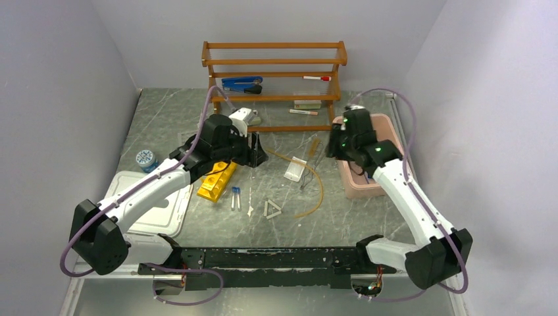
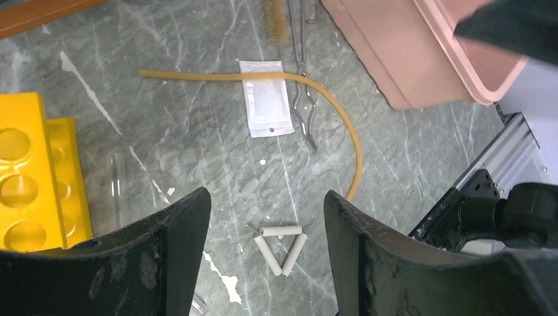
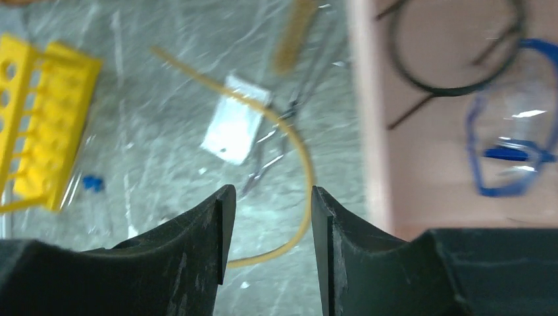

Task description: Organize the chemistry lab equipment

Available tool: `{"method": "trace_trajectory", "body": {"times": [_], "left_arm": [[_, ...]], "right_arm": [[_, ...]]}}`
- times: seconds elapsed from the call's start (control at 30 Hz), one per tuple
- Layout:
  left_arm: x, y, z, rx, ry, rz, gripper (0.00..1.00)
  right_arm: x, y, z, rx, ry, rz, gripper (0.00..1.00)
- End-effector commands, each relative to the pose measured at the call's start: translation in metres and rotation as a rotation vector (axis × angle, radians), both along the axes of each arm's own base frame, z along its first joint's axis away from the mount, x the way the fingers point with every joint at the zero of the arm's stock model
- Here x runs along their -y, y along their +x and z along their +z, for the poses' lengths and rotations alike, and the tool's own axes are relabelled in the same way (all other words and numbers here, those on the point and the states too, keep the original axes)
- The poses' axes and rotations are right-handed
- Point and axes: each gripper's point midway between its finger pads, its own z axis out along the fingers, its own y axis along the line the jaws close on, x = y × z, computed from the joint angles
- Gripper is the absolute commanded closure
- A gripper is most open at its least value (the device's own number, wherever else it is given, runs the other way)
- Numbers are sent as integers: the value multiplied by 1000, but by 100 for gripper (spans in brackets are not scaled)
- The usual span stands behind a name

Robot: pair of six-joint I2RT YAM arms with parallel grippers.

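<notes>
Nearest the arm bases, a white lidded box (image 1: 164, 214) is seen at the left of the table (image 1: 164, 125). The white triangle (image 1: 272, 209) lies flat on the table near its middle. Two blue-capped tubes (image 1: 235, 196) lie just to its left, and the amber tubing (image 1: 319, 191) curves past on its right. The yellow test-tube rack (image 1: 217, 184) lies just beyond the tubes, partly under the left arm.

The left gripper (image 2: 264, 195) is held above the table with its jaws spread wide and nothing between them. In the left wrist view the white triangle (image 2: 281, 247) is framed in the gap below.

Farther on, the clear bag (image 1: 295, 169) lies flat with the tubing crossing over it. Metal tongs (image 2: 303, 99) lie alongside the bag.

The right gripper (image 3: 271, 191) is held near the left rim of the pink bin (image 1: 362, 187), its jaws parted and empty. Inside the bin, the black wire ring stand (image 3: 454, 52) and the blue goggles (image 3: 513, 145) are seen side by side.

At the far edge of the table stands the wooden shelf rack (image 1: 273, 62), with a blue stapler (image 1: 240, 84) on one of its shelves.
</notes>
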Motion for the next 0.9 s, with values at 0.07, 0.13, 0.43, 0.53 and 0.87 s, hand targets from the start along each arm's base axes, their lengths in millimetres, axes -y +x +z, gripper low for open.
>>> {"method": "trace_trajectory", "body": {"times": [0.07,0.13,0.43,0.53,0.87], "left_arm": [[-21,15,12,30,-27,189,32],[-27,16,11,31,-18,221,32],[-34,8,6,9,-13,239,32],[-35,6,7,11,-16,232,32],[-35,3,7,16,-16,219,32]], "right_arm": [[-65,-27,-35,-55,-19,77,51],[-74,-31,-56,-98,-71,71,51],[-92,-19,-123,-152,-124,-24,52],[-86,-5,-135,-146,-237,1,54],[-61,24,-167,-228,-315,109,65]]}}
